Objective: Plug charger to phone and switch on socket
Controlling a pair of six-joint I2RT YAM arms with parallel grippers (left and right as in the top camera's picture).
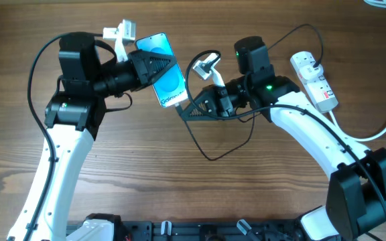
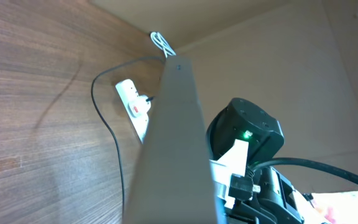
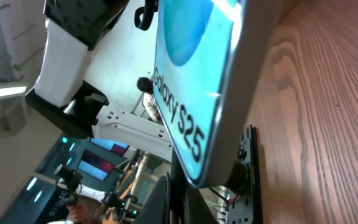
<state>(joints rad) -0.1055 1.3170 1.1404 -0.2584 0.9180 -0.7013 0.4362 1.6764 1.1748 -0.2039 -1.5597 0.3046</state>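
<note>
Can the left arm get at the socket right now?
Probably not: the left gripper holds the phone, and the right arm sits between it and the socket.

A robotics lab: two robot arms (image 1: 55, 167) mounted at six o'clock on a wooden table (image 1: 179, 194), lit monitors (image 3: 98, 163) beyond (blurred, seven o'clock).

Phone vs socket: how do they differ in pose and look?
The phone is held off the table in the left end effector; the socket lies flat on it. The phone shows a teal screen; the socket is white with red switches. Both are elongated rectangles.
</note>
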